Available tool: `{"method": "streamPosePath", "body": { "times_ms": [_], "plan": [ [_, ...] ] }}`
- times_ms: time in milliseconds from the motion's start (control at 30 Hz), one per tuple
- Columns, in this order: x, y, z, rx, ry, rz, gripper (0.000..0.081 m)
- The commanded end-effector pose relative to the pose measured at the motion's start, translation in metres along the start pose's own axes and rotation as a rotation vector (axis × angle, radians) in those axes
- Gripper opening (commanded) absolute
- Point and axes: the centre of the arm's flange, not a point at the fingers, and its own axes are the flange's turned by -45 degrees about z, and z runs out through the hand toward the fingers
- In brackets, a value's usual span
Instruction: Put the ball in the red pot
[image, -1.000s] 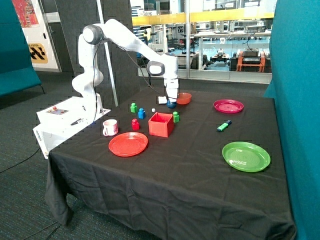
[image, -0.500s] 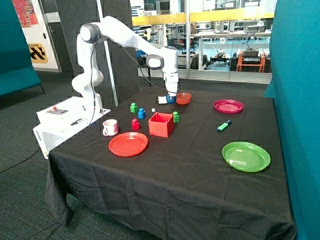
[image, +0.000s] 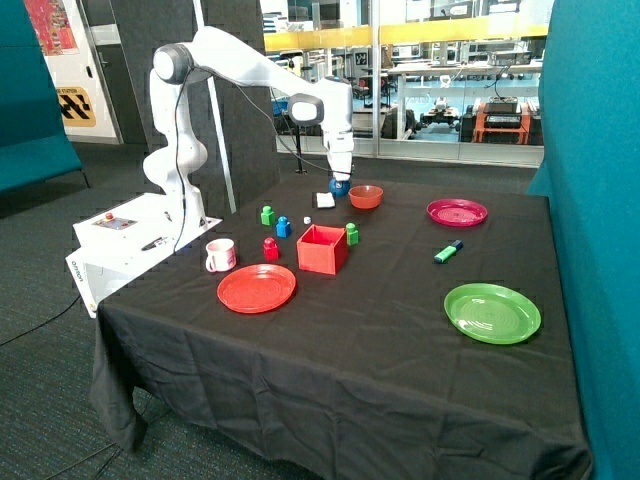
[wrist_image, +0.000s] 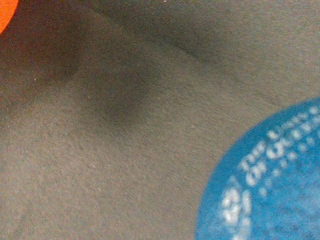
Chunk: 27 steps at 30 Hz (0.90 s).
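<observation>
Black cloth covers the surface (image: 400, 330), which carries the arm's white base at one corner and a scatter of toys. Next in size come the green plate (image: 492, 312), the red plate (image: 256, 288) and the magenta plate (image: 457, 212), then the red pot (image: 322, 249), standing open-topped and apart from the hand between the red plate and a green block (image: 352, 234). An orange bowl (image: 366, 196) sits just beside the hand (image: 340, 184), which hangs above the cloth pinching the ball (image: 340, 187); the wrist view shows the ball's blue printed surface (wrist_image: 270, 185) up close over the cloth. A white mug (image: 220, 255) stands near the red plate.
</observation>
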Motion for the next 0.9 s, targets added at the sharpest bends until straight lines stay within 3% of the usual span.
{"method": "streamPosePath", "body": {
  "times_ms": [0, 467, 867],
  "plan": [
    [-0.01, 0.014, -0.027, -0.0001, -0.0004, 0.012, 0.0],
    [-0.027, 0.035, -0.045, -0.0001, -0.0004, 0.048, 0.0],
    [-0.041, 0.07, -0.058, -0.0001, -0.0004, 0.1, 0.0]
  ]
}}
